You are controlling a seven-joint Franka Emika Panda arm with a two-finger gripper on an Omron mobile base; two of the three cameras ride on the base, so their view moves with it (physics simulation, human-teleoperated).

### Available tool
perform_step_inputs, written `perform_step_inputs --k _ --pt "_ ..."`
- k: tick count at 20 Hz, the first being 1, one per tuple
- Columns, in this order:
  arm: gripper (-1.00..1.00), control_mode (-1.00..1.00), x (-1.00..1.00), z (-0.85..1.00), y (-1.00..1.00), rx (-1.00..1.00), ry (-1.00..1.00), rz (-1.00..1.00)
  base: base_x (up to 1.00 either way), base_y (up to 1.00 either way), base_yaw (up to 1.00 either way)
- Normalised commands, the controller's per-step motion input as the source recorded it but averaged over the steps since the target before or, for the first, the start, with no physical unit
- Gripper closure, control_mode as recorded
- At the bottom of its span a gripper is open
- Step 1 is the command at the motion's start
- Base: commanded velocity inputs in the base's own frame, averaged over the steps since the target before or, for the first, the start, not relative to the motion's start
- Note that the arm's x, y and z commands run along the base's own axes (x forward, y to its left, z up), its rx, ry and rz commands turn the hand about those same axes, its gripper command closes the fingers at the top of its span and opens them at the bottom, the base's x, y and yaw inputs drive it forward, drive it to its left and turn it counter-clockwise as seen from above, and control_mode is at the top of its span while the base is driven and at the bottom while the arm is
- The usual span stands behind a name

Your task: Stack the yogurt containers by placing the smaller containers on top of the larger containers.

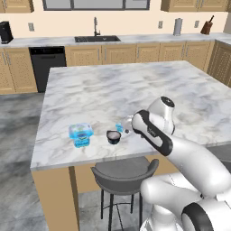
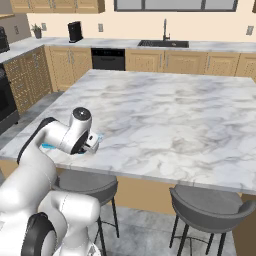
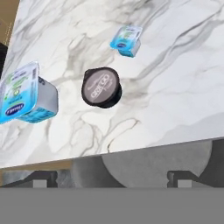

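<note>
The gripper [image 3: 112, 175] hangs with jaws apart, holding nothing, above the counter's near edge. The black cup [image 3: 101, 87] sits ahead and below it, with the big blue tub [image 3: 26, 94] to its left and the tiny blue cup [image 3: 127, 40] just beyond.

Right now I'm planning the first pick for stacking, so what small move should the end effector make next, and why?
Probably ease the open end effector forward and down over the black cup. It sits nearest ahead in the hand view, standing free on the marble island between the large blue tub and the tiny blue cup, and nothing is held.
</note>
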Motion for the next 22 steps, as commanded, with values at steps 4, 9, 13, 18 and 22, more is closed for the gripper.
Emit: perform_step_inputs --k 4,9,13,18,22 --pt "-1.00 -1.00 0.09 -0.12 0.02 0.01 0.00 0.00 0.00 0.00 0.00" --pt "-1.00 -1.00 0.14 -0.16 0.09 0.00 0.00 0.00 0.00 0.00 0.00" --pt "-1.00 -1.00 0.09 -0.13 0.04 0.00 -0.01 0.00 0.00 0.00 0.00" --pt "-1.00 -1.00 0.10 -0.04 0.01 0.00 -0.04 0.00 0.00 0.00 0.00" --pt "-1.00 -1.00 0.09 0.00 0.07 0.00 -0.05 0.00 0.00 0.00 0.00"
